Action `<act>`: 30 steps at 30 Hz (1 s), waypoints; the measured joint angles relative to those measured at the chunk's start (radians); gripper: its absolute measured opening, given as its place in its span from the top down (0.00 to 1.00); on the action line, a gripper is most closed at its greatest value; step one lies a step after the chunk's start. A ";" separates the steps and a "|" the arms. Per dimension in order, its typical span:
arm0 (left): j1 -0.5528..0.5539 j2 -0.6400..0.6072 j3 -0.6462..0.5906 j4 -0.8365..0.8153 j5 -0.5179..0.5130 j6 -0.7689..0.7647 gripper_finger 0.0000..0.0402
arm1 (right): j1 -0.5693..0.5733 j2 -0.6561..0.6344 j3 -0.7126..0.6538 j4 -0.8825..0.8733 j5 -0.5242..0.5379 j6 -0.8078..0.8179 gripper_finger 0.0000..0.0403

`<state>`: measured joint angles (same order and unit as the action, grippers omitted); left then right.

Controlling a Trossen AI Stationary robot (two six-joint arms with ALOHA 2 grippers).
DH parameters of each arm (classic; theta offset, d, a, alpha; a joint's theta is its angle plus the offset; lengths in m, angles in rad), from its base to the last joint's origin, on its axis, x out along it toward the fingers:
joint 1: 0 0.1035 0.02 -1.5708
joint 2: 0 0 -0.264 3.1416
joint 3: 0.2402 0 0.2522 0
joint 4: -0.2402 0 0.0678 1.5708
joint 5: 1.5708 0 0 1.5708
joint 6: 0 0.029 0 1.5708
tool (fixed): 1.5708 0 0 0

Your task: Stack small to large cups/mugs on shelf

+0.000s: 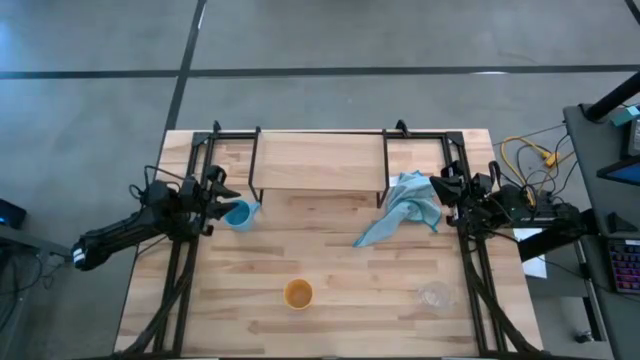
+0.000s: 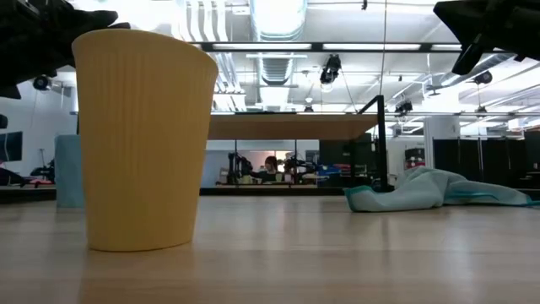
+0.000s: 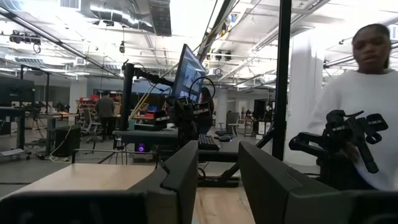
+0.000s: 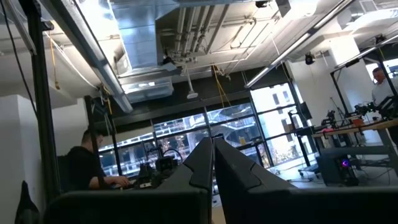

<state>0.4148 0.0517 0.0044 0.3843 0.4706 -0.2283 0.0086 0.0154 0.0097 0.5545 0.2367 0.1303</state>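
Nearest the low cam we see the orange-yellow cup [image 2: 143, 139], upright on the surface [image 1: 340, 250] near its front edge, w/ nothing in it. The clear cup [image 1: 435, 294] stands well apart at front right. The light blue mug [image 1: 238, 213] sits at the left, just beside the shelf's left legs. The shelf [image 1: 318, 160] spans the back of the surface, its top bare, so no stacking done yet.

Left hand [image 1: 218, 194] hovers just beside the mug; its wrist view shows fingers [image 3: 181, 177] parted w/ nothing between them. Right hand [image 1: 447, 188] waits at the right edge near the blue cloth [image 1: 402, 208], fingers pressed together, empty.

Risks as we judge them: the mug is close to the shelf leg, so a grasp could bump the frame or tip the mug. The clear cup looks light and could slip or crush. Wrong order would block nesting.
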 joint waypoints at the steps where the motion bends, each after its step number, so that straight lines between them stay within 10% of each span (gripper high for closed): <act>1: 0.000 0.000 0.000 0.000 0.000 0.000 0.74 | 0.000 0.000 0.000 0.000 0.000 0.000 0.98; 30: 0.000 0.000 0.000 0.000 -0.013 0.001 0.74 | 0.000 0.000 0.000 0.002 0.000 0.086 0.98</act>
<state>0.4152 0.0516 0.0043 0.3843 0.4572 -0.2272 0.0083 0.0157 0.0097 0.5563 0.2370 0.2163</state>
